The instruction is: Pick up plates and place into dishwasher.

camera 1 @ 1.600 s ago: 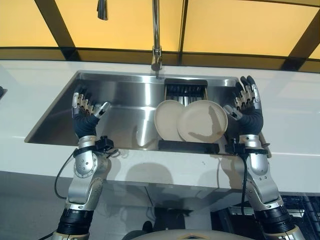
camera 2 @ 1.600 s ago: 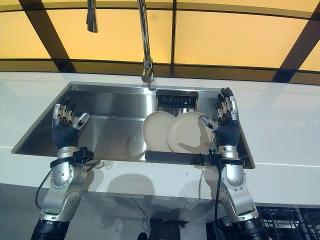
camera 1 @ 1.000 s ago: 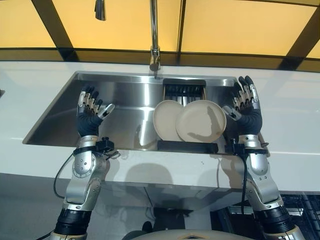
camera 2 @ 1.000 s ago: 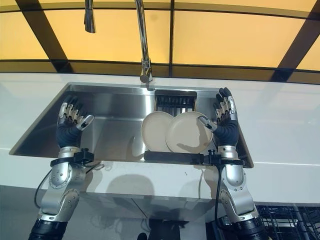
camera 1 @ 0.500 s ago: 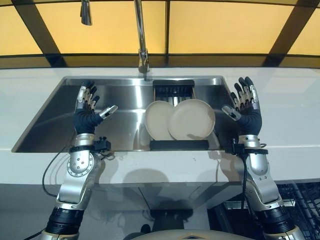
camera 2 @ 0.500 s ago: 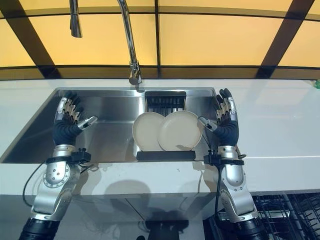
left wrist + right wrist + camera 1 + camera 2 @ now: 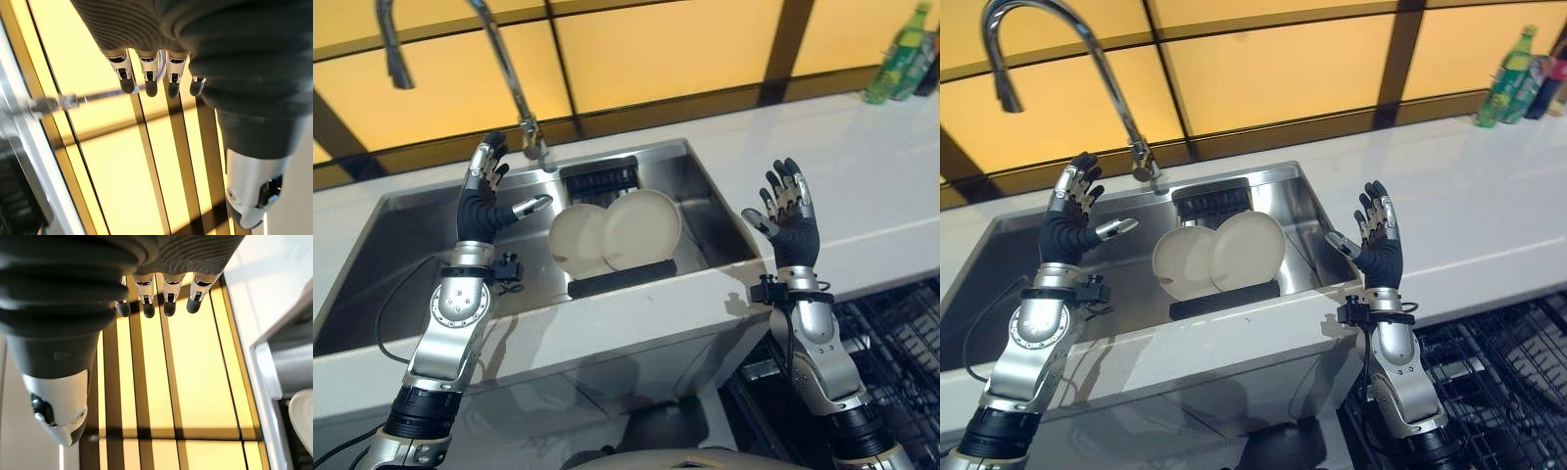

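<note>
Both hands up, both empty, plates waiting in the sink.

Nearest, the dishwasher rack [image 7: 1489,372] sits low right; the right hand [image 7: 790,223] and left hand [image 7: 481,204] are raised with fingers spread wide; beyond, two plates [image 7: 617,229] lean upright in the sink [image 7: 411,211], under the faucet [image 7: 1141,152].

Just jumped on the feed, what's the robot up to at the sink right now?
Nothing is picked up yet. Both hands are raised with open fingers and hold nothing: the left hand over the sink, the right hand above the white counter by the sink's right edge. Two cream plates stand on edge, overlapping, in a black rack in the sink. The dishwasher rack shows at lower right.
</note>
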